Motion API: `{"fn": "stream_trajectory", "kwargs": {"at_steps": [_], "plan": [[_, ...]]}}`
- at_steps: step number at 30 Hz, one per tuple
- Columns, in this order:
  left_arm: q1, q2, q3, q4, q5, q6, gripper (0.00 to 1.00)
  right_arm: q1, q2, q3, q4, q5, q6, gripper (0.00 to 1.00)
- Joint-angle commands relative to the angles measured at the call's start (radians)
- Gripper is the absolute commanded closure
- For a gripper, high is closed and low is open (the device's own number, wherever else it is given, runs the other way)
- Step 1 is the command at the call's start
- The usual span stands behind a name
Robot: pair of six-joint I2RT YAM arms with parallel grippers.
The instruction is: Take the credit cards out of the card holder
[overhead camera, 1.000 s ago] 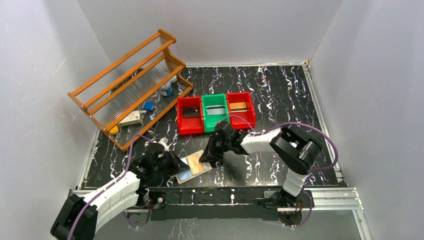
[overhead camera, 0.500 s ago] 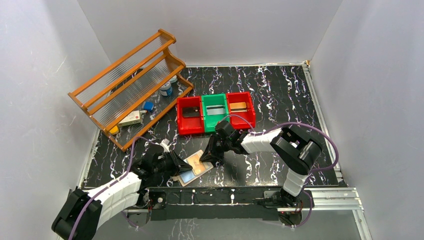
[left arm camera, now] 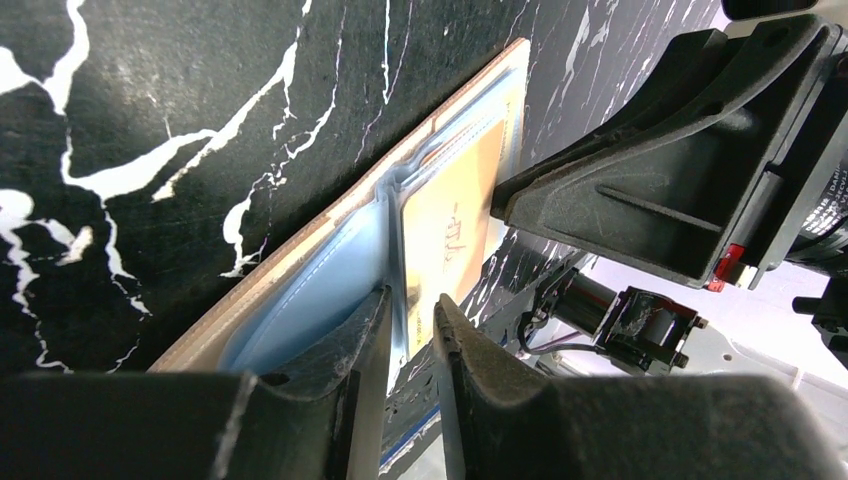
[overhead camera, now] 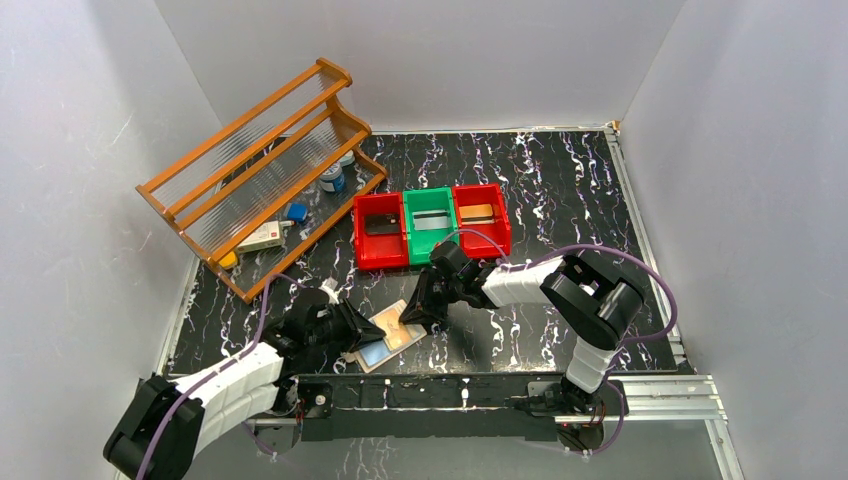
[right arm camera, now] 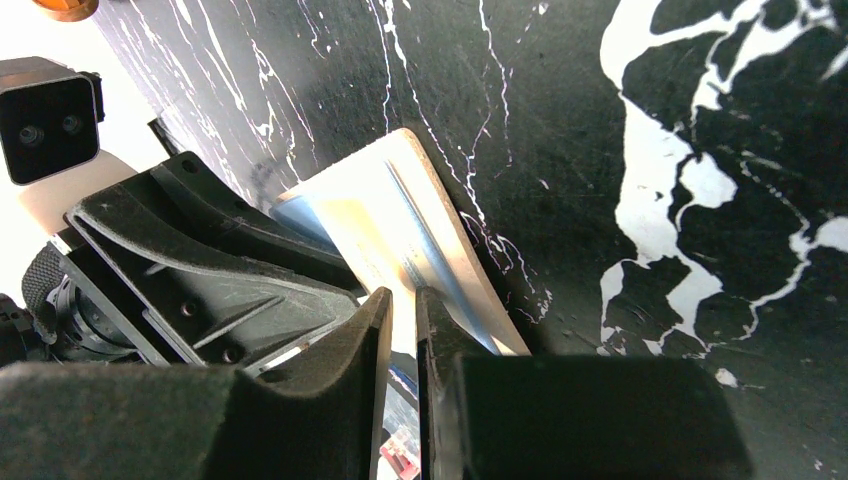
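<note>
Lying open near the front edge of the black, white-veined table (overhead camera: 560, 180), the small tan leather-like bifold card holder (overhead camera: 392, 340) with pale blue glossy sleeves sits between the two grippers. The left gripper (overhead camera: 350, 335) meets its left half. In the left wrist view, the left gripper (left arm camera: 408, 300) has its jaws parted by a narrow gap. They straddle the raised fold of blue sleeve at the holder's spine (left arm camera: 392, 215), and nothing is visibly clamped. A pale tan panel (left arm camera: 450, 230) with a dark scribble shows behind one sleeve.

The right gripper (overhead camera: 408, 320) comes down on the holder's far right flap. Its own camera shows the right gripper (right arm camera: 403, 295) with the jaws only a slit apart and the flap (right arm camera: 420, 210) running in under them. Whether they pinch it or merely press on it, I cannot tell.

Behind the holder stand three small plastic bins, touching in a row. The left red bin (overhead camera: 381, 262) holds a dark credit card (overhead camera: 381, 224). The green bin (overhead camera: 432, 256) holds a silvery grey one (overhead camera: 432, 221), and the right red bin (overhead camera: 485, 248) holds an orange-gold one (overhead camera: 477, 213). A tilted orange wooden rack (overhead camera: 255, 160) with ribbed clear shelves stands at the far left.
</note>
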Motion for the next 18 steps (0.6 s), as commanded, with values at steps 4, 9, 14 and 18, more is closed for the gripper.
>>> {"fn": "stream_trajectory", "kwargs": {"at_steps": [4, 9, 14, 18], "plan": [[0.0, -0.002, 0.022, 0.014, -0.004, -0.011, 0.82, 0.012, 0.045, -0.042, -0.153, 0.099, -0.04, 0.76], [0.001, -0.042, 0.029, 0.019, -0.004, -0.02, 0.86, 0.012, 0.052, -0.042, -0.149, 0.093, -0.04, 0.76], [0.001, -0.046, 0.023, 0.046, 0.013, -0.04, 0.89, 0.012, 0.059, -0.038, -0.149, 0.089, -0.04, 0.76], [0.0, -0.045, 0.026, 0.048, 0.015, -0.046, 0.9, 0.011, 0.059, -0.039, -0.149, 0.089, -0.04, 0.76]]}}
